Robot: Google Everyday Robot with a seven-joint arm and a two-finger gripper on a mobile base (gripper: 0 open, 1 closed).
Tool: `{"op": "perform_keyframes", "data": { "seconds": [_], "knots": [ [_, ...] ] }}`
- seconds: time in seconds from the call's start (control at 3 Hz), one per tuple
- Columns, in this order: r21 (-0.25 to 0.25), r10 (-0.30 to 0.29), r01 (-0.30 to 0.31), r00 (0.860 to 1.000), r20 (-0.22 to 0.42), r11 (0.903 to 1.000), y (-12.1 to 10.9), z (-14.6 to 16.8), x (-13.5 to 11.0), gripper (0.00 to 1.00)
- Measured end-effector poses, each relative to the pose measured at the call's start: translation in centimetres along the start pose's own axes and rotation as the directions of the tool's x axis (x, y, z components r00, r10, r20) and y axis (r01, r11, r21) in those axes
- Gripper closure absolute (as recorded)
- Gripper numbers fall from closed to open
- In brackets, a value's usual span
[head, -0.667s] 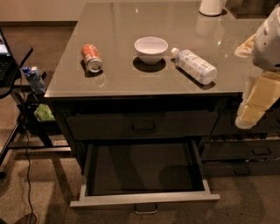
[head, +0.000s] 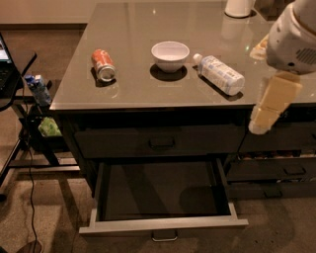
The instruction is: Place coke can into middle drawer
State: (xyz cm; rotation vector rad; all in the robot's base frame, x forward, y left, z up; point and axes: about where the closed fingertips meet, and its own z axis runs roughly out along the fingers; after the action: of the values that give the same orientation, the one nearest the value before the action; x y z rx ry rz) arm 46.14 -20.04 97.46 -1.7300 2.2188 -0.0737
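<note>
Where the cabinet stands nearest the camera, the middle drawer point(head: 163, 225) is pulled out, showing its dark inside, with the metal loop handle point(head: 164, 237) at the centre of its light grey front edge; directly above it, the upper drawer front point(head: 123, 143) sits closed, bearing a black handle point(head: 161, 143). At the right, the gripper point(head: 264, 116) hangs in front of the countertop edge, pointing down; it is released. On the grey countertop point(head: 128, 94), the coke can point(head: 103, 64) lies on its side at the left, well apart from the gripper; a white bowl point(head: 170, 55) stands upright at the centre; a clear plastic bottle point(head: 219, 74) lies on its side just right of the bowl; a white vessel point(head: 239, 7) stands at the far edge.
</note>
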Motion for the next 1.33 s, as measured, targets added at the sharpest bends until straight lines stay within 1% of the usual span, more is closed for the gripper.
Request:
{"op": "perform_keyframes", "data": {
  "seconds": [0.33,0.67,1.0,1.33],
  "knots": [
    [-0.029,0.001,-0.001,1.0,0.014,0.9996,-2.6,1.9,-2.8,0.0],
    [-0.058,-0.023,0.025,0.999,0.023,0.998,-5.0,3.9,-5.5,0.0],
    [-0.049,-0.027,0.029,0.999,0.033,0.9984,-5.3,3.9,-6.0,0.0],
    [-0.045,-0.024,0.026,0.998,0.051,0.9987,-5.2,4.3,-6.6,0.0]
  ]
}}
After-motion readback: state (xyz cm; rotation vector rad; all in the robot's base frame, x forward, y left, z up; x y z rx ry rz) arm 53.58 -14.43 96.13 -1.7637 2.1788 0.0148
